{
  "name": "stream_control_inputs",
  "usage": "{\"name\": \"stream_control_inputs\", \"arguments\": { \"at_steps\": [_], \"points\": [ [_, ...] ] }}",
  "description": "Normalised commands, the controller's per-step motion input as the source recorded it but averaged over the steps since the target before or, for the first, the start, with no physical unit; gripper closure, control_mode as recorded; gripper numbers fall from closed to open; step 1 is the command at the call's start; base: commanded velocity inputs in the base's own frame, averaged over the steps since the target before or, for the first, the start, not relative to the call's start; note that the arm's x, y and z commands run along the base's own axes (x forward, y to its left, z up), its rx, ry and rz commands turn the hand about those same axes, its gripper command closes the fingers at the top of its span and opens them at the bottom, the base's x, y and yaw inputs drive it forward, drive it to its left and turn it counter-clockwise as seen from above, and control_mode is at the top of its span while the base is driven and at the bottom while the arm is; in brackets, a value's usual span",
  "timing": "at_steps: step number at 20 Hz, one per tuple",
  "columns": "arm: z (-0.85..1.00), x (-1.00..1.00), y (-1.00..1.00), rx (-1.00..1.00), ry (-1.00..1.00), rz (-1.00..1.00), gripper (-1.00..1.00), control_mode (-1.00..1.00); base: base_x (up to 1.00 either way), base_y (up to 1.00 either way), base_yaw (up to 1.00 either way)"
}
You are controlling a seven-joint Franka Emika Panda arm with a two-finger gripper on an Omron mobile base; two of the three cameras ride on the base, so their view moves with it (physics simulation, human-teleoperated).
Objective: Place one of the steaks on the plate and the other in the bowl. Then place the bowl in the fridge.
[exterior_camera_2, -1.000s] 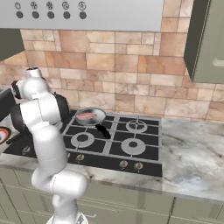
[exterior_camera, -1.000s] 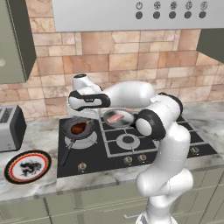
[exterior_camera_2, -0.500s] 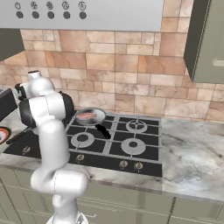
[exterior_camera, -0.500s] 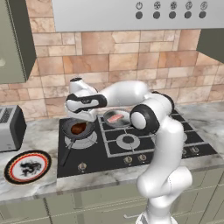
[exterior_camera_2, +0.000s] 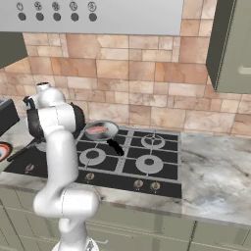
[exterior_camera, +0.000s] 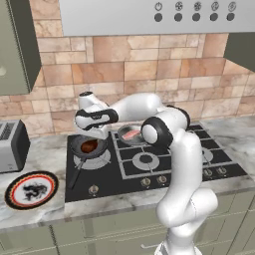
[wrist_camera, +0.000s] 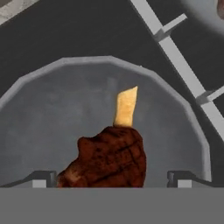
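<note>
Since the earlier frames, the arm has swung further left and lowered: the gripper point(exterior_camera: 91, 135) now hangs directly over the dark pan point(exterior_camera: 79, 148) on the near-left burner of the hob point(exterior_camera: 149, 172), where before it stood higher and more to the right. No object on the hob or tabletop point(exterior_camera: 45, 149) has shifted.

Gripper state: jaws spread wide apart, holding nothing. In the hand view, the two fingertips point(wrist_camera: 41, 179) stand on either side of the dark steak point(wrist_camera: 109, 159), with the gripper point(wrist_camera: 111, 181) centred over it. Contact with the steak cannot be confirmed.

Dark steak: reddish-brown, lying flat on the floor of the dark pan, seen also in the left base view point(exterior_camera: 89, 146). A pale tan strip point(wrist_camera: 126, 106) projects from its far edge in the hand view.

Pale steak point(exterior_camera: 131, 135): pink-red, lying in the silver pan point(exterior_camera: 124, 130) on the far-left burner, just right of the gripper. In the right base view this pan point(exterior_camera_2: 110, 131) sits right of the arm, with the pale steak point(exterior_camera_2: 96, 129) inside and its dark handle pointing near and right.

Plate point(exterior_camera: 31, 189): black rim, red ring, white centre with a dark drawing. It lies flat on the tabletop, left of the hob and near its front edge, well apart from both pans.

Toaster point(exterior_camera: 12, 144): stands on the tabletop beyond the plate, at the left edge of the left base view.
</note>
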Motion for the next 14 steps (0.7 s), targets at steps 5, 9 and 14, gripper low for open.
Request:
{"name": "stream_control_inputs", "arguments": {
  "at_steps": [5,9,14],
  "points": [
    [-0.27,0.02,0.03,0.04,0.0,0.0,-1.0,-1.0,0.0,0.0,0.0],
    [-0.35,0.0,0.07,0.04,0.0,0.0,-1.0,-1.0,0.0,0.0,0.0],
    [-0.46,-0.03,0.05,0.04,0.0,0.0,1.0,-1.0,0.0,0.0,0.0]
  ]
}}
